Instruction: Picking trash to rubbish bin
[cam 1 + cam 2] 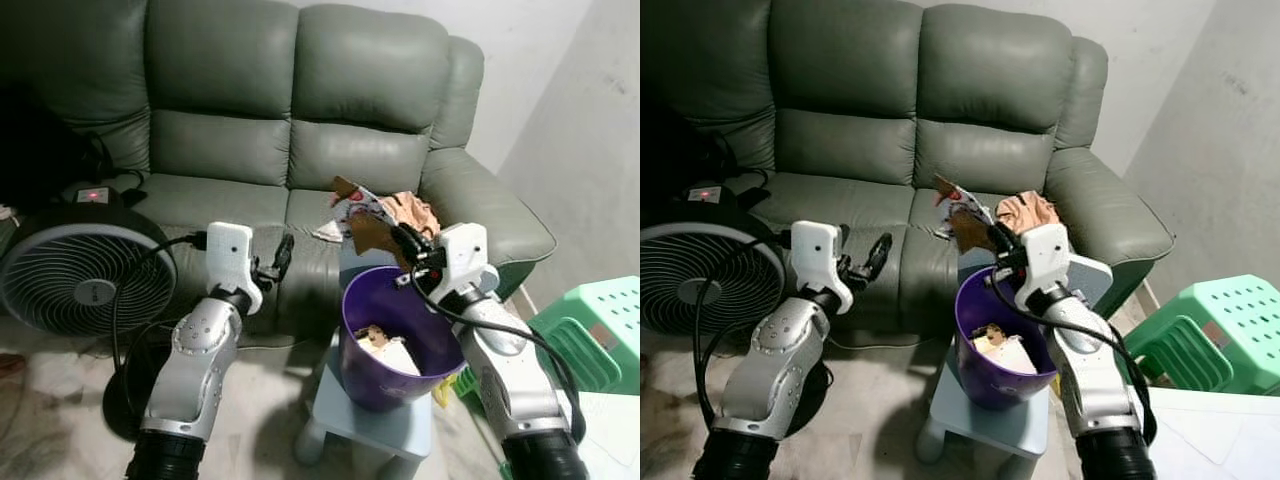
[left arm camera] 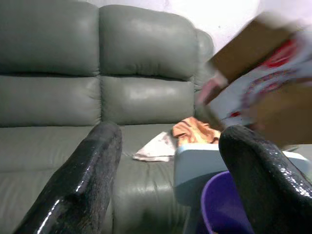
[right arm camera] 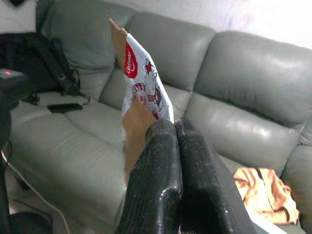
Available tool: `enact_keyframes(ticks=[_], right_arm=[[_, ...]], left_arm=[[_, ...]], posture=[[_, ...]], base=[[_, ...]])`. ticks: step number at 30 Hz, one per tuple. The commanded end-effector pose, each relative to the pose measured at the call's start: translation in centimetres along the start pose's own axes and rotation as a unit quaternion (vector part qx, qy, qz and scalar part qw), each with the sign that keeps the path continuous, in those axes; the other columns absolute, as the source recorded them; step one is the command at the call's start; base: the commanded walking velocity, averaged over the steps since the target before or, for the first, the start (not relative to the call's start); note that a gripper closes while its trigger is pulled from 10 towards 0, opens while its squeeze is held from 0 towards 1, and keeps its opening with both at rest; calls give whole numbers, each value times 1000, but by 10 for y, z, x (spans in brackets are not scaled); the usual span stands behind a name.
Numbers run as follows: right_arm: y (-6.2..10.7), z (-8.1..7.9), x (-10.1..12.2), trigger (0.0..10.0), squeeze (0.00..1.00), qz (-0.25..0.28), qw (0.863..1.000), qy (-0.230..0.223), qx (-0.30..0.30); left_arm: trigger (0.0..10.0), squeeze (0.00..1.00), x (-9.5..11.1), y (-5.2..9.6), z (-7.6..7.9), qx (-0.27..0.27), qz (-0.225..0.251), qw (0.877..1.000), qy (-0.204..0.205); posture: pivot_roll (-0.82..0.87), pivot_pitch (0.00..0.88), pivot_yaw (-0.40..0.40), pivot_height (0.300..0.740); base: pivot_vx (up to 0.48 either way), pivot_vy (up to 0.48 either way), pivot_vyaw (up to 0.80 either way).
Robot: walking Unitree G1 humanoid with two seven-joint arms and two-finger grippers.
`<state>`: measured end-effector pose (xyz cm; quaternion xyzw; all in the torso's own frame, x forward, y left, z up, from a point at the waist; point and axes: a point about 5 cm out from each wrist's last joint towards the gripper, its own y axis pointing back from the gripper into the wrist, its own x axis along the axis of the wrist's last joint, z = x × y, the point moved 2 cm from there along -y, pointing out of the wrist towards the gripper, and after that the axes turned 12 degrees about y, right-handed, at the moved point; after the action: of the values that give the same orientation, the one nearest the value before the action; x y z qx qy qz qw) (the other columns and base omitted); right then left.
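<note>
Purple bin (image 1: 385,345) atop blue stool (image 1: 385,425)

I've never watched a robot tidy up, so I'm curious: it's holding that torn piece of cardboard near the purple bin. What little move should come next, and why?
Probably open the right hand and let go. Its fingers are shut on the torn cardboard packaging, which hangs just above the rear rim of the purple bin, so it may need nudging slightly forward first to drop inside. The left hand is open beside it, holding nothing.

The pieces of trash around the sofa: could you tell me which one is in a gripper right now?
The torn cardboard packet, printed red and white, pinched by the right gripper above the purple bin. The crumpled white paper and orange wrapper lie on the sofa seat.
</note>
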<state>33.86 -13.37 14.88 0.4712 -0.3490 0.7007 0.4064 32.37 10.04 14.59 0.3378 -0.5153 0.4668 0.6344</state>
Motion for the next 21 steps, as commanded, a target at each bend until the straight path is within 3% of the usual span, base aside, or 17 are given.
enact_keyframes(ticks=[1, 10, 21], right_arm=[[-10, 3, -1, 10000, 0, -8, 1000, 2, -5], [-33, 4, -11, 10000, 0, -52, 998, -2, -30], [-37, 18, -29, 10000, 0, -103, 992, 20, -76]], left_arm=[[10000, 0, 0, 0, 19, -42, -5, 999, -6], [10000, 0, -10, 9, 41, -90, -24, 995, -19], [10000, 0, -17, 28, 56, -135, -43, 990, -21]], posture=[[65, 0, -152, 740], [79, 0, -167, 740], [83, 0, -169, 740]], base=[[0, 0, 0], [0, 0, 0], [0, 0, 0]])
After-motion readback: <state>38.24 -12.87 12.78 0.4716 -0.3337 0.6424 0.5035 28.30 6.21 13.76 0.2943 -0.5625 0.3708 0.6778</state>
